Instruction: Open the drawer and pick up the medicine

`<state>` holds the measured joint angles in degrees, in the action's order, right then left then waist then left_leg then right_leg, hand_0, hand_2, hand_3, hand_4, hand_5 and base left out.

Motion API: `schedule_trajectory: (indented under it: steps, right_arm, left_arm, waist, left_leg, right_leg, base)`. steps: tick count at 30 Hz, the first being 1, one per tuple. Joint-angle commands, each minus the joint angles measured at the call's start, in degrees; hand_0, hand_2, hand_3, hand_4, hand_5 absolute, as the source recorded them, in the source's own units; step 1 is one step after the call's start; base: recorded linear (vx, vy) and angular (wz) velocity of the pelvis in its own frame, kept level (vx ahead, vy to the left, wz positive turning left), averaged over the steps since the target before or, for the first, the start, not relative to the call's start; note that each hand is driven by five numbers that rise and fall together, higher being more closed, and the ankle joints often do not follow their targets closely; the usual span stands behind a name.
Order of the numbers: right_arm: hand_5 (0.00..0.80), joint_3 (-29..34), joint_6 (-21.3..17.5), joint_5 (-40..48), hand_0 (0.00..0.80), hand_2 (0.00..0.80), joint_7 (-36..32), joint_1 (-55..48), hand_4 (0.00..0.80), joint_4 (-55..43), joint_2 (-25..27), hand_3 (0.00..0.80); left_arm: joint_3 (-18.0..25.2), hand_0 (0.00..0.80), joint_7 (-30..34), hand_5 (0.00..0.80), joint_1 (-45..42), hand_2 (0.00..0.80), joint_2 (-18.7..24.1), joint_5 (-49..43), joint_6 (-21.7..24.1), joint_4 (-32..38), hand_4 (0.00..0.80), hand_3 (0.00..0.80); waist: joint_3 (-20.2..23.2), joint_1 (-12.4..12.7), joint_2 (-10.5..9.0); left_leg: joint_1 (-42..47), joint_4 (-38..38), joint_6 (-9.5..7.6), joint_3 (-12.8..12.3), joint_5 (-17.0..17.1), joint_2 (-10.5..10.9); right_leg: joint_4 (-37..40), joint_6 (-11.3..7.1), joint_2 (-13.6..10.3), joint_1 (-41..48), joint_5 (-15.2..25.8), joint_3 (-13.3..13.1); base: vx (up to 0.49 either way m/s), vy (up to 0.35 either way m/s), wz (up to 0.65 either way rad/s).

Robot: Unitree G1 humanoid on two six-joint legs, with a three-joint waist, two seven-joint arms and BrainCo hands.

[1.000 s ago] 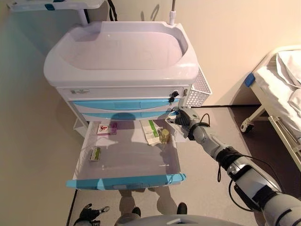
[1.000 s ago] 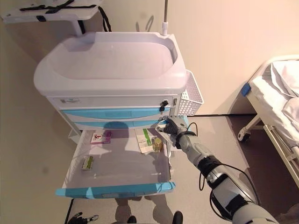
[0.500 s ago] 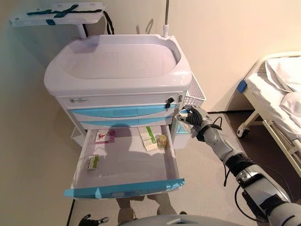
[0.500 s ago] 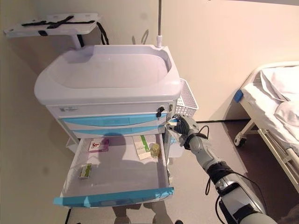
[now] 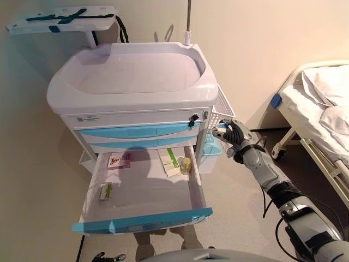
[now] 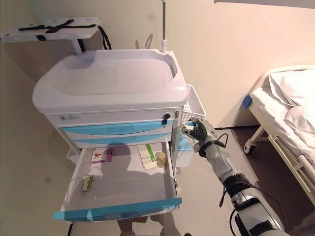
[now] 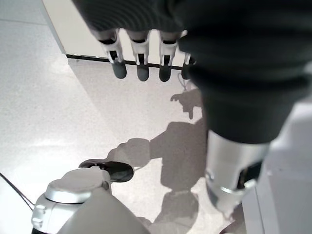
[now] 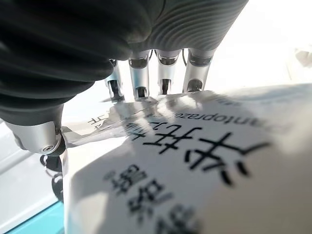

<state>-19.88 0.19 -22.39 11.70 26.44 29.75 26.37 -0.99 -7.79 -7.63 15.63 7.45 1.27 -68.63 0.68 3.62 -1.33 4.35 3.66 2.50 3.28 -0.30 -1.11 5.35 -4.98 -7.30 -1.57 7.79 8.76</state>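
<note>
The cart's bottom drawer (image 5: 143, 219) stands pulled far out. In it lie a pink and white box (image 5: 119, 160), a white and green box (image 5: 169, 161), a small bottle (image 5: 186, 165) and a small green box (image 5: 105, 191). My right hand (image 5: 235, 135) hangs beside the cart's right side, below the wire basket and clear of the drawer. It is shut on a white printed medicine box (image 8: 195, 165), whose end shows past the fingers (image 5: 220, 132). My left hand (image 7: 139, 63) hangs low over the floor, fingers straight, holding nothing.
The white cart (image 5: 131, 82) has a tub top, two shut blue drawers and a white wire basket (image 5: 224, 106) on its right side. A bed (image 5: 319, 109) stands to the right. A shelf (image 5: 60, 19) sits at the upper left, against the wall.
My right hand has risen from the drawer's back right corner, up and to the right, with the box in it. The view has shifted as well.
</note>
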Motion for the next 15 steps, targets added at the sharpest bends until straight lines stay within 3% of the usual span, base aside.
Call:
schedule_trajectory:
  steps: [1, 15]
  right_arm:
    - [0.800, 2.9, -1.4, 1.6, 0.800, 0.800, 3.1, 3.5, 0.800, -3.2, 2.1, 0.800]
    - [0.800, 2.7, -0.9, 3.6, 0.800, 0.800, 5.6, 11.5, 0.800, -0.9, 3.7, 0.800]
  left_arm:
    - [0.8, 0.000, 0.0, 0.000, 2.2, 0.000, 1.3, -3.2, 0.1, -3.9, 0.000, 0.000]
    - [-0.1, 0.000, -0.3, 0.000, 1.6, 0.000, 2.0, -3.4, -0.1, -4.3, 0.000, 0.000]
  waist:
    - [0.7, 0.0, -2.01]
    - [-0.4, 1.1, -3.04]
  left_leg:
    - [-4.8, -0.9, -1.43, 2.9, 0.7, 2.0]
    - [-5.9, -0.8, -1.66, 3.4, 1.2, 2.5]
  right_leg:
    - [-3.4, -3.26, -0.6, 1.7, -4.6, 1.3]
    - [-3.3, -3.45, -0.7, 0.7, -3.8, 1.7]
  base:
    - [0.000, 0.000, 0.00]
    - [0.000, 0.000, 0.00]
